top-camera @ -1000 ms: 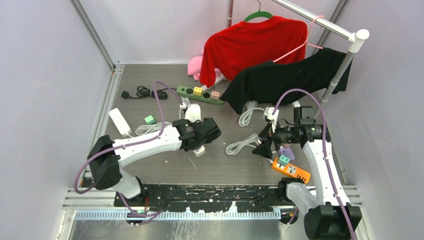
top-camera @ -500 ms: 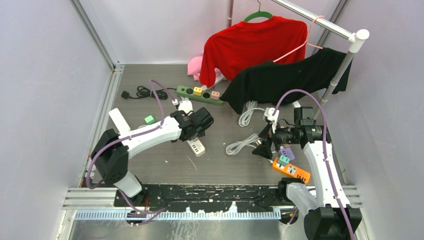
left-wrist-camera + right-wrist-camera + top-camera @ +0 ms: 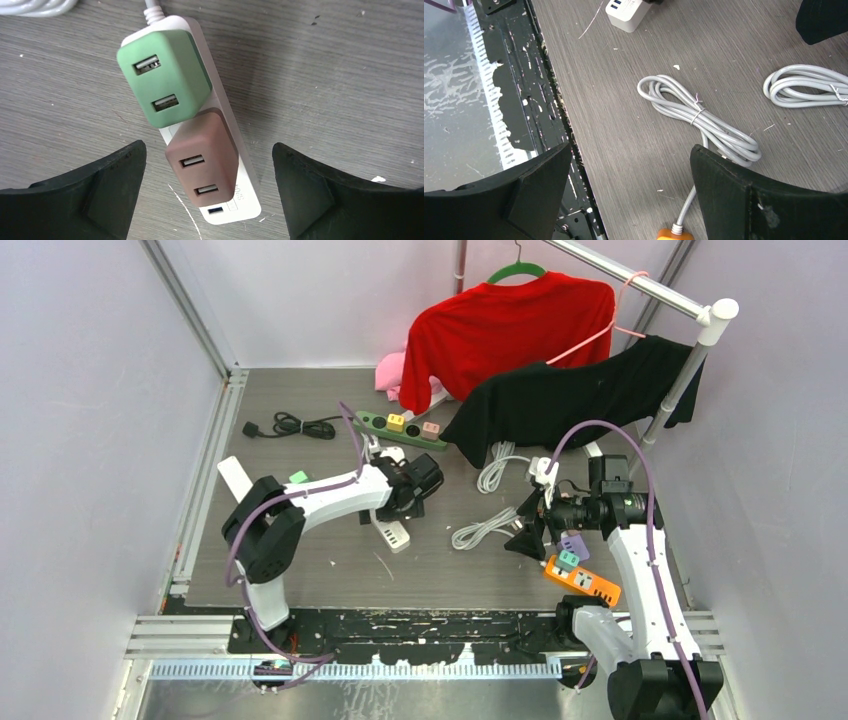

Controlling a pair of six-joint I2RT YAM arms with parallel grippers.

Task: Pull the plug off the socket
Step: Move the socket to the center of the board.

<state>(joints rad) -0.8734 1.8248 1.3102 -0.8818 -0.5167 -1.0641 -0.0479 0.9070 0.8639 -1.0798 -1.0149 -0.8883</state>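
Plainly the left arm is the one placed for this pull. Our left gripper (image 3: 207, 150) hangs over the white power strip (image 3: 244, 176), which lies flat on the table (image 3: 325, 75) near the middle of the workspace. Two chargers stand in the strip: a green USB adapter (image 3: 165, 82) at the cord end and a brown USB adapter (image 3: 202, 160) touching it, nearer the strip's free end.

The jaws are spread wide and hold nothing. In the left wrist view the brown adapter sits between the fingertips, closer to the left-hand one, while the green adapter lies beyond them. The strip's long axis runs diagonally through the gap, not square to it. We judge that the closing line would meet the brown adapter's sides at a slant, so a small wrist turn looks needed before closing on it.

Our right gripper (image 3: 630, 155) is also wide open and empty, well apart from the strip, above a grey coiled cable (image 3: 704, 120) and near the orange power strip (image 3: 582, 580).
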